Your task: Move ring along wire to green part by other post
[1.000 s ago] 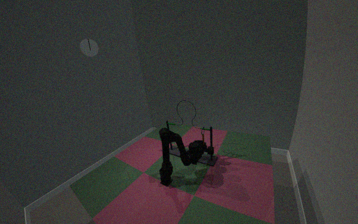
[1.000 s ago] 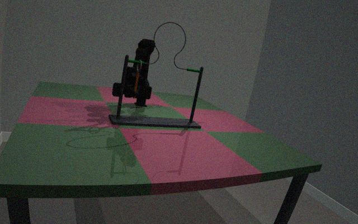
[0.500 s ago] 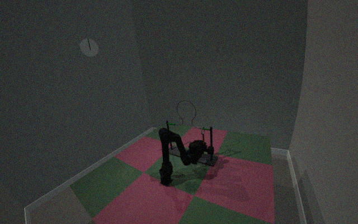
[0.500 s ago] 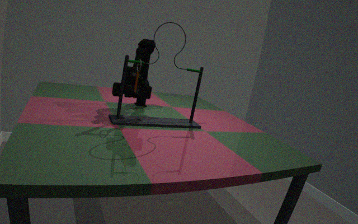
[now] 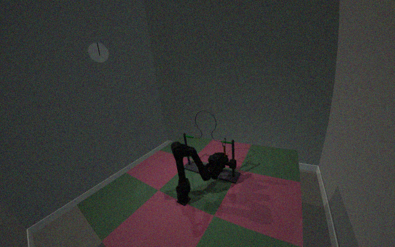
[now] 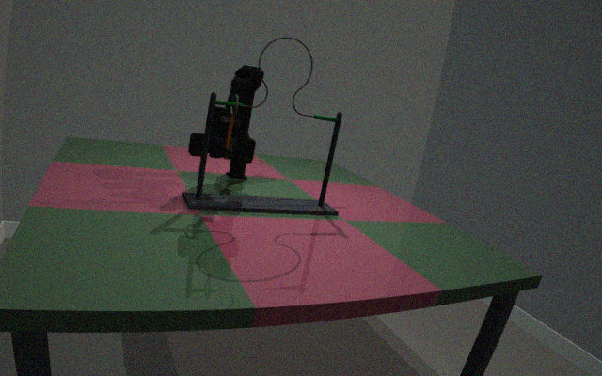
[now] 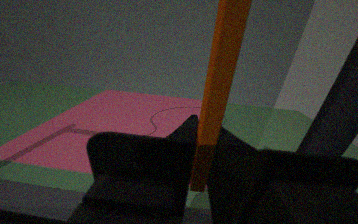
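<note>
Gripper clenched on the orange handle beside one post.

Top: gripper point(image 5: 229, 162) and handle point(image 5: 224, 149) blur into dark shapes; ring indistinct.
Exterior: the handle point(image 6: 229, 132) hangs below the green part point(image 6: 227, 103), arm point(image 6: 245, 94) at 12 o'clock, ring barely visible.
Wrist: fingers pinch the handle point(image 7: 220, 90); its top is cut off.

A table point(image 6: 118, 263) with a glossy green-and-pink checkered top and dark legs stands near grey walls; a round wall clock point(image 5: 98, 52) hangs far left, high up
</note>
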Available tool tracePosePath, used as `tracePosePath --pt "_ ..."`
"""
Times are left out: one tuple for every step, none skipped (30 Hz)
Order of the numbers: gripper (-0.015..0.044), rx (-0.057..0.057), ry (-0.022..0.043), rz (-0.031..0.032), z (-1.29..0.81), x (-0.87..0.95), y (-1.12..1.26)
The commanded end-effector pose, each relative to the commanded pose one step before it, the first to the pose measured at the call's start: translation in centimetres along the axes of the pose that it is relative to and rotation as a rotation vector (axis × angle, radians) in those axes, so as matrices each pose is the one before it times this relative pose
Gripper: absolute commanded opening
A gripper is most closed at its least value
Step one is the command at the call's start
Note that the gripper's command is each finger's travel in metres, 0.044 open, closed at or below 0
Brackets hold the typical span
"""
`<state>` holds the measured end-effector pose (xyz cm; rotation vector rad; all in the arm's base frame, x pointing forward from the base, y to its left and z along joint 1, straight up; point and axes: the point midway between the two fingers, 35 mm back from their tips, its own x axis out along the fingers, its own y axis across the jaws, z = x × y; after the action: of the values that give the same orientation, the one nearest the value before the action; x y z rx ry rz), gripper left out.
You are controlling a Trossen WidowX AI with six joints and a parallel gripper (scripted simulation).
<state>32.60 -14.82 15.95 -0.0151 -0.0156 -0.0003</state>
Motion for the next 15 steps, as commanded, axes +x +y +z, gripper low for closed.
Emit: tracePosePath --pt "-0.0150 0.0022 -0.00113 0.00297 0.095 0.026 0.015" --pt "-0.0150 0.0000 0.00000 0.00000 0.000 0.000 0.000" --pt "-0.0150 0.0000 0.00000 0.00000 0.000 0.000 0.000" --pt "-0.0150 0.0000 0.00000 0.00000 0.000 0.000 0.000" --pt "-0.0150 0.0000 0.00000 0.00000 0.000 0.000 0.000" --pt "-0.0150 0.0000 0.00000 0.00000 0.000 0.000 0.000" --pt "-0.0150 0.0000 0.00000 0.00000 0.000 0.000 0.000" --pt "-0.0150 0.0000 0.00000 0.00000 0.000 0.000 0.000" --pt "-0.0150 0.0000 0.00000 0.00000 0.000 0.000 0.000" --pt "-0.0150 0.0000 0.00000 0.00000 0.000 0.000 0.000" --pt "-0.0150 0.0000 0.00000 0.00000 0.000 0.000 0.000" --pt "-0.0150 0.0000 0.00000 0.00000 0.000 0.000 0.000" --pt "-0.0150 0.0000 0.00003 0.00003 0.000 0.001 0.050" --pt "-0.0150 0.0001 0.00005 0.00006 0.000 0.001 0.091" --pt "-0.0150 0.0001 0.00005 0.00007 0.001 0.001 0.102"
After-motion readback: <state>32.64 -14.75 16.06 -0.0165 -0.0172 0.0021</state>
